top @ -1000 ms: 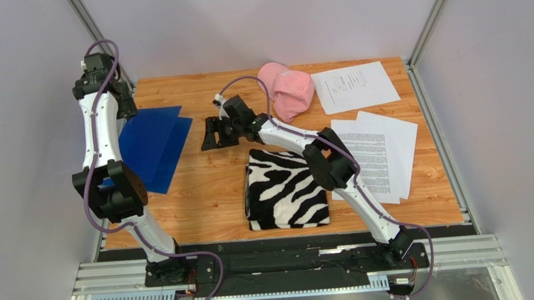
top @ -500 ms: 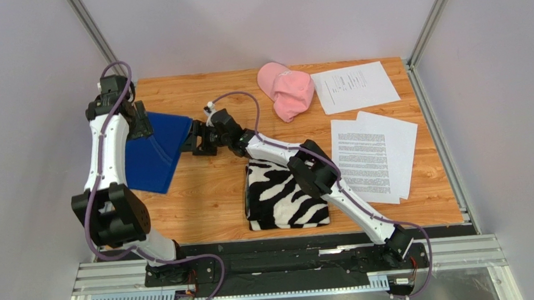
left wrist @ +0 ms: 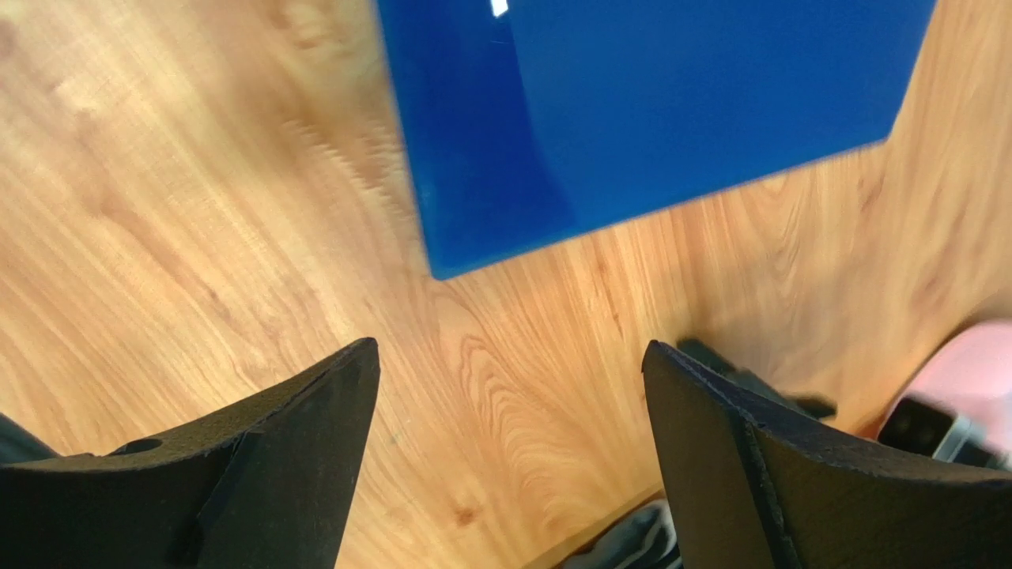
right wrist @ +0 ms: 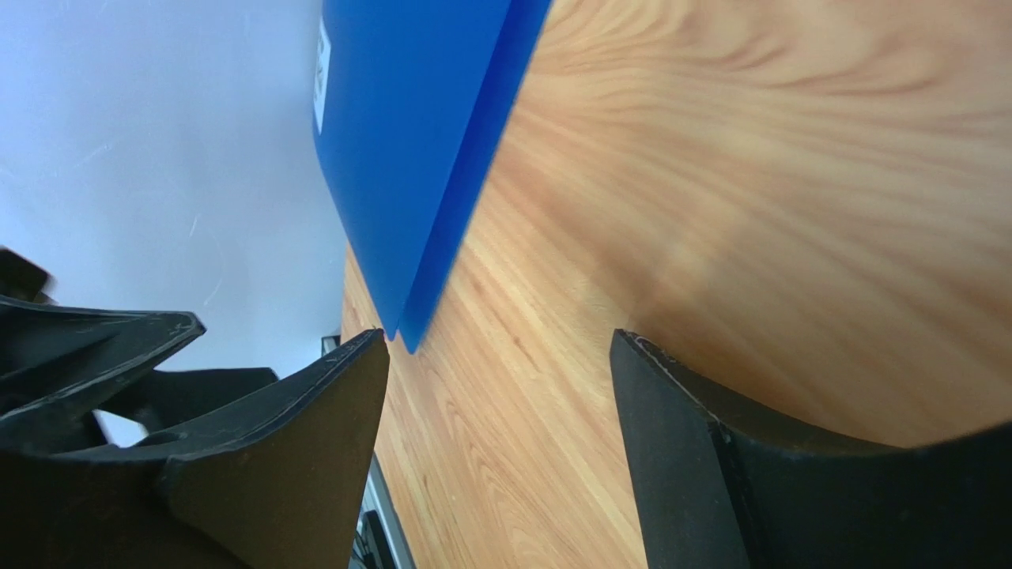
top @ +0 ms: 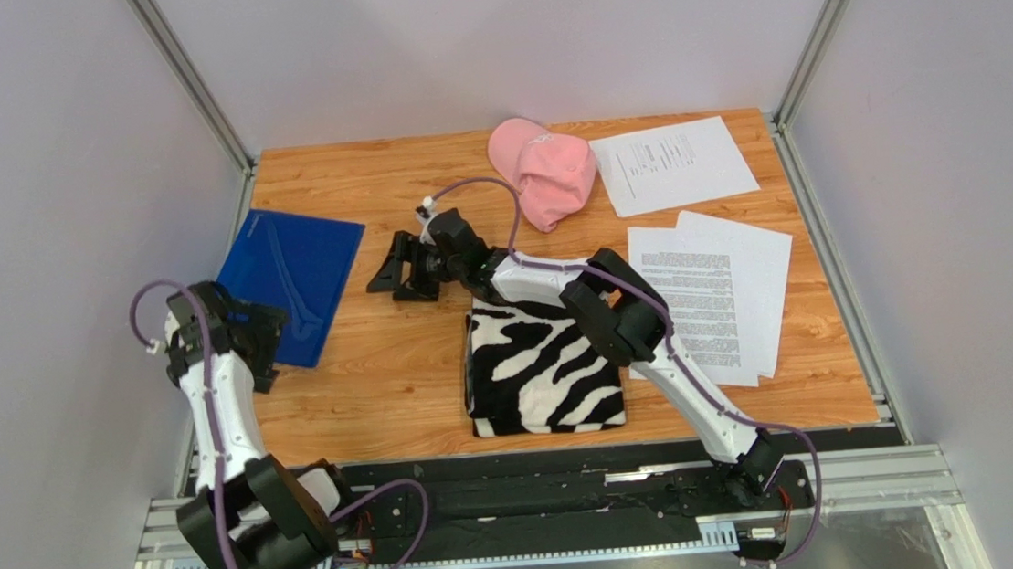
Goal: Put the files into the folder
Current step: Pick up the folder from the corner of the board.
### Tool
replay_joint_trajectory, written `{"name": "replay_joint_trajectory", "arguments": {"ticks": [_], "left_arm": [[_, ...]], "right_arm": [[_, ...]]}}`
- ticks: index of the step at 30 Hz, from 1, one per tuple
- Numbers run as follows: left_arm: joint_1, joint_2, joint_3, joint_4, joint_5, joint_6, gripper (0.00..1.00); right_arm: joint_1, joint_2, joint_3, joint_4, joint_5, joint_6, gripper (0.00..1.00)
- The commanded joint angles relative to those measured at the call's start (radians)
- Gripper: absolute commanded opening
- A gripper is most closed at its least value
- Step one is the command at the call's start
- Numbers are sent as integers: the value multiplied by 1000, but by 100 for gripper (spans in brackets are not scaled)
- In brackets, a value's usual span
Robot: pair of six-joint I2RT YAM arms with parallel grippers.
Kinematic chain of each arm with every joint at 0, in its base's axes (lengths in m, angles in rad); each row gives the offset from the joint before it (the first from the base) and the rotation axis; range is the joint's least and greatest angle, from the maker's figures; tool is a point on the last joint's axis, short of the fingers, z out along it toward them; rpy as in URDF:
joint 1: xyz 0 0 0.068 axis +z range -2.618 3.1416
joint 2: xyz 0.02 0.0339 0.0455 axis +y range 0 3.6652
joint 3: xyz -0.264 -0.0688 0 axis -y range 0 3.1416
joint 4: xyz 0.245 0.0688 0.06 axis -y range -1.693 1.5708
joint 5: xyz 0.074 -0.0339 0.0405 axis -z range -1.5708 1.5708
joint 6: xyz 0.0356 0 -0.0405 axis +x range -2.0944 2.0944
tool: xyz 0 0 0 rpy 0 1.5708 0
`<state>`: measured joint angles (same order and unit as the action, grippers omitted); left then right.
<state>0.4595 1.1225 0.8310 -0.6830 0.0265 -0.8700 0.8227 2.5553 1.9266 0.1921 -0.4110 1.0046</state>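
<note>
- Top view: folder point(top: 294, 283) lies shut and flat on counter point(top: 396, 377).
  - Files point(top: 712, 287) are well to the folder's right. One more sheet point(top: 674, 163) lies right and further back. None are in the folder yet.
  - Zebra cloth point(top: 543, 364) and pink cap point(top: 543, 169) sit between folder and files.
  - L jaws are by the folder's near edge, R jaws just off its right edge. Neither looks to be touching it.
- L wrist view: a folder corner is just ahead. L jaws are wide apart and empty, w/ only bare wood between them.
- R wrist view: the folder's edge is ahead, w/ a white label point(right wrist: 322, 89) on the cover. The two leaves show a thin split at that edge. R jaws are wide apart, holding nothing.
- Step in hand, my read: the cover has to open before any sheet goes in.
  - Best bet is to slide one R finger into that split and pinch the top leaf only.
  - Keep L jaws pressing the lower leaf down so the folder doesn't skate on the wood.
  - Lift slowly in an arc toward the folder's left. Grabbing both leaves would just drag the whole thing.
- Vs earlier:
  - 1 s ago the folder was splayed open, and the L arm stood tall beyond its far end.
  - 0.5 s ago the R jaws were right at the folder's right edge.
  - Now the folder is shut, the L arm has dropped to its near side, and the R jaws have backed off a bit.
  - Files, cloth and cap are unchanged.
</note>
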Motion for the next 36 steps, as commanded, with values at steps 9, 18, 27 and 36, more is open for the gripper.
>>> {"name": "replay_joint_trajectory", "arguments": {"ticks": [9,18,27,36], "left_arm": [[392,177,-274,518,507,-126,95],[407,382,-323,813,593,-159,91],[406,370,-329,839,564,-126,70],[403,381,-319,852,605,-123,52]], "right_arm": [[-50,-121,-92,108,-40,-14,71],[-89,-168,-182,198,-63,-14,70],[-117,-147,-186,227,-97,9,68],[-117,-141,-170,222,-97,3,68]]}}
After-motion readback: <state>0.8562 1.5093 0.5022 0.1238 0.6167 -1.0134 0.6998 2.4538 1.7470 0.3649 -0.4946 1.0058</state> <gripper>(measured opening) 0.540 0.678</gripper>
